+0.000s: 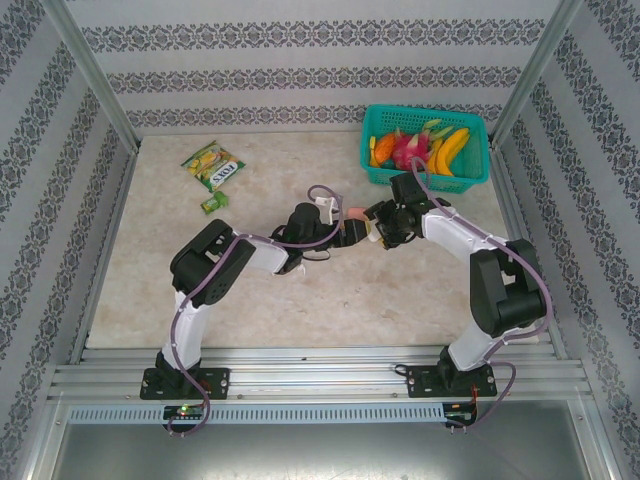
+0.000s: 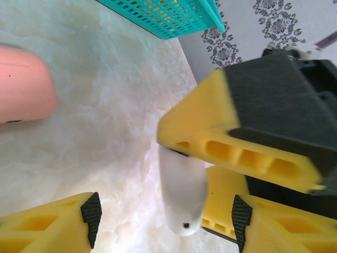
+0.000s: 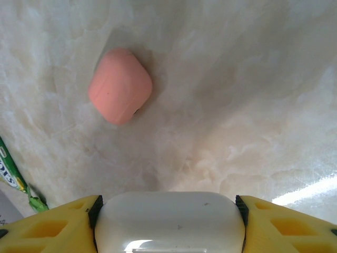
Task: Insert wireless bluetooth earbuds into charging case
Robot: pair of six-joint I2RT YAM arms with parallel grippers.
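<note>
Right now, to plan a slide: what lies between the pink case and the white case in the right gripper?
Only bare table lies between the pink case and the white case, as the right wrist view shows.

Sliced off by the bottom edge of the right wrist view: the lower part of the white case (image 3: 169,219) and most of both fingers (image 3: 47,224) of the right gripper (image 3: 168,213). Cropped at that view's left edge, a green snack packet (image 3: 10,174). In the left wrist view, cut by the left edge, most of the pink case (image 2: 23,84); by the top edge, the teal basket (image 2: 168,16); by the bottom edge, the left gripper (image 2: 164,224). Covered there by a blurred yellow finger of the right gripper, the white case's upper end. From above, too small and too overlapped by the wrists to make out either case's outline.
</note>
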